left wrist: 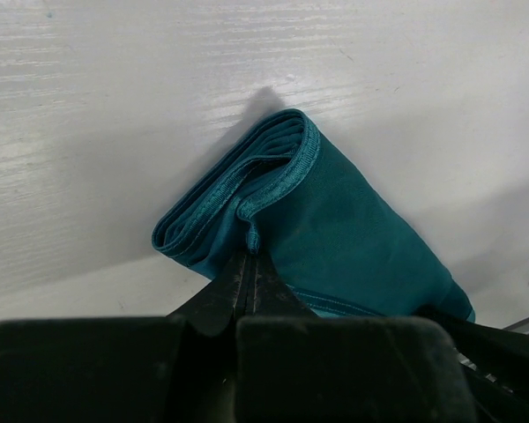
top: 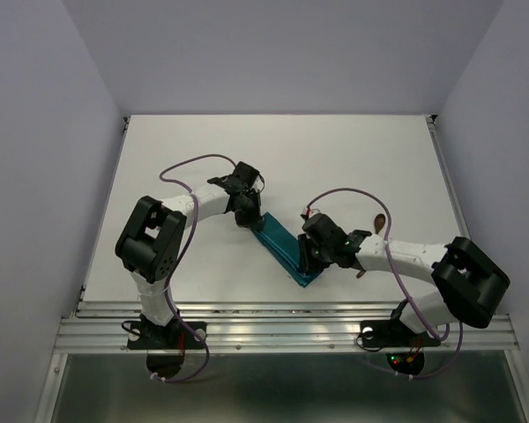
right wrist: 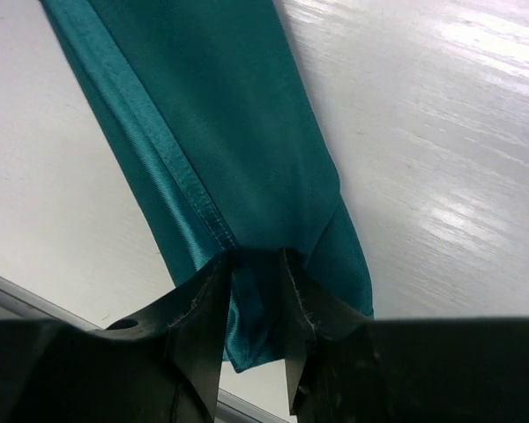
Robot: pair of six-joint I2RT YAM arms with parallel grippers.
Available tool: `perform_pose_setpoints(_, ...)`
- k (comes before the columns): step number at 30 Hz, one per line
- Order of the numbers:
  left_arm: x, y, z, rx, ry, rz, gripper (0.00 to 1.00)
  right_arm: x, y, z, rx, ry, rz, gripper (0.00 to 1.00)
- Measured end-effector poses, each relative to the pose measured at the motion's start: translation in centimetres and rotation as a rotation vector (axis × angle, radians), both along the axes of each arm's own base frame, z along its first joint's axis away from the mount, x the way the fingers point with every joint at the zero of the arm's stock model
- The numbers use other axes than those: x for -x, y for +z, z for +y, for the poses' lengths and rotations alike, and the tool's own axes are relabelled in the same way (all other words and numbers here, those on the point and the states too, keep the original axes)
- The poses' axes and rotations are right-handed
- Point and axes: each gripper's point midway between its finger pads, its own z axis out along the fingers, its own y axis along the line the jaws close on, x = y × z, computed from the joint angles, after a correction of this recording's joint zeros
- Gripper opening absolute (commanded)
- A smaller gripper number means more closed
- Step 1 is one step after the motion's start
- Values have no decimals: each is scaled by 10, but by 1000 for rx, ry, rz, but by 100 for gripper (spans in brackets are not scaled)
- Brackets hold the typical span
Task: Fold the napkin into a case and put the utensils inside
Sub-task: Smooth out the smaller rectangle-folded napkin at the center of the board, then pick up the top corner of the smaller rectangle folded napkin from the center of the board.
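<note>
napkin: lying at the middle of the table as a narrow folded strip, running far-left to near-right. left gripper: pinching the hem at its far-left end, jaws closed. right gripper: bearing on its near-right end, jaws standing narrowly apart.

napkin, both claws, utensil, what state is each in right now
napkin: folded into a narrow strip, flat on the table
left claw: shut, pinching the strip's far-end hem
right claw: jaws apart, astride the strip's near end
utensil: on the table, outside the napkin
</note>
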Motion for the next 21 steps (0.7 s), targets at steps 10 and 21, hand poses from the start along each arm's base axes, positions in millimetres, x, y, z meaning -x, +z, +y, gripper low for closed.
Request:
perform_pose_setpoints(10, 0, 0, 2, -10, -21, -11, 19, -33, 37, 15, 34, 15, -97, 38)
perform_pose_setpoints(21, -5, 26, 12, -39, -22, -93, 31, -84, 60, 64, 0, 54, -197, 38)
